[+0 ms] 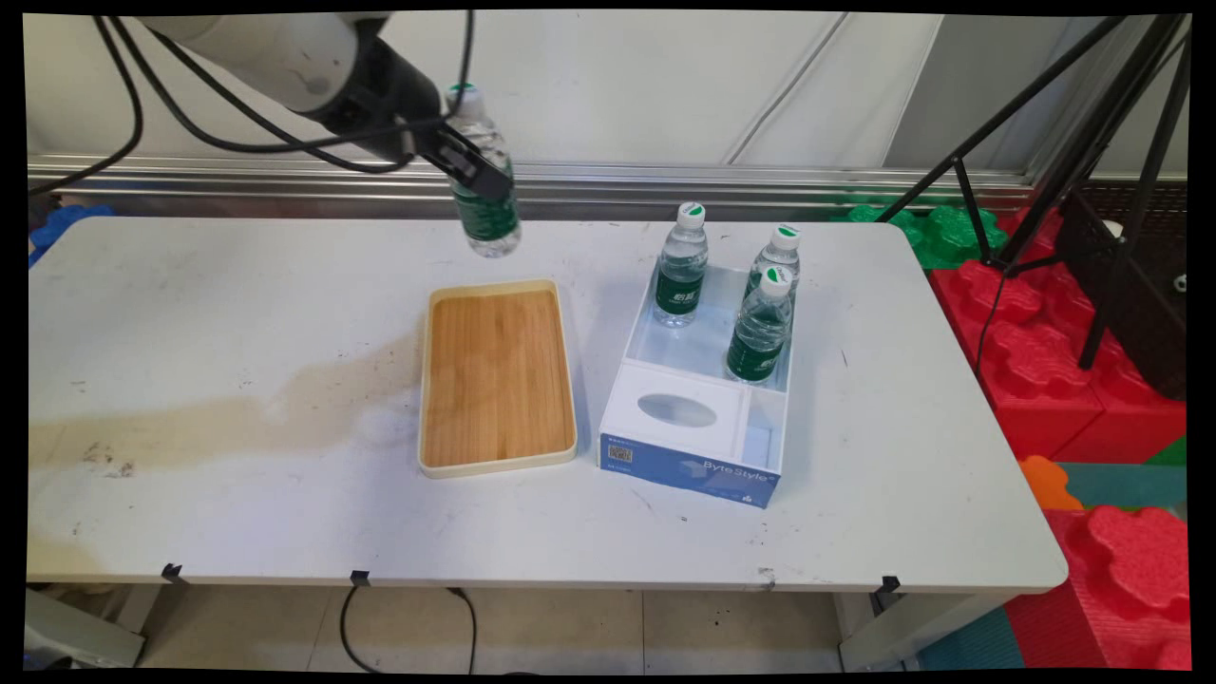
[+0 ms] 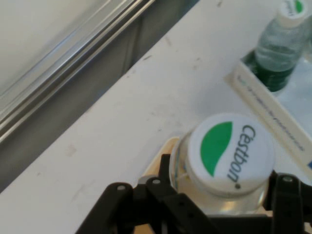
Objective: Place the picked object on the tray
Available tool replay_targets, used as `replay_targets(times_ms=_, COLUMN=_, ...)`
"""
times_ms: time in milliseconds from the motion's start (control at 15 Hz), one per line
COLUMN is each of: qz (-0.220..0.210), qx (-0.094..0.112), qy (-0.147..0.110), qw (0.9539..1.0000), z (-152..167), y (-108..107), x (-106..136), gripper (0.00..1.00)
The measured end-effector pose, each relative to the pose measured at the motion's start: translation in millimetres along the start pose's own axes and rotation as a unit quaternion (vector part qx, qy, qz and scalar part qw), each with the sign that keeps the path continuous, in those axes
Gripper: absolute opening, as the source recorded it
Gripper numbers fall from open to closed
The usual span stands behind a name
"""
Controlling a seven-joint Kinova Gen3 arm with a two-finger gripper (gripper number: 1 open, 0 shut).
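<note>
One water bottle (image 1: 484, 180) hangs in the air over the table's (image 1: 237, 313) far edge, pinched at its middle by the tool (image 1: 472, 169), its long axis near upright with the white cap up. Below and nearer lies an empty wooden tray (image 1: 497, 377). Three more bottles (image 1: 681, 268) stand upright in the far end of a white box (image 1: 693, 427) just beside it.

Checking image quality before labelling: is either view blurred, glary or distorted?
Main view: sharp, evenly lit, edges bowed by lens distortion; soft shadows beside the tray and box. Hand view: the held bottle cap lettering is readable, but the gripper linkage and far bottle look soft.
</note>
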Motion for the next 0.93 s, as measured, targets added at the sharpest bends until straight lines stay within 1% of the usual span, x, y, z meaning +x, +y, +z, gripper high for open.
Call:
replay_targets(times_ms=200, qz=-0.002, qx=0.008, qy=-0.004, qw=1.0000, z=4.1, y=-20.1, x=-4.3, gripper=0.00)
replay_targets(times_ms=333, qz=0.002, qx=0.008, qy=-0.010, qw=0.9999, z=14.7, y=-31.8, x=-6.8, gripper=0.00)
replay_targets(times_ms=467, qz=0.008, qx=0.005, qy=-0.022, qw=0.9997, z=32.8, y=-41.2, x=-10.5, gripper=0.00)
replay_targets(times_ms=667, qz=0.012, qx=0.002, qy=-0.039, qw=0.9992, z=54.6, y=-49.9, x=-17.6, gripper=0.00)
replay_targets(times_ms=933, qz=0.022, qx=0.001, qy=-0.065, qw=0.9976, z=87.1, y=-63.5, x=-33.8, gripper=0.00)
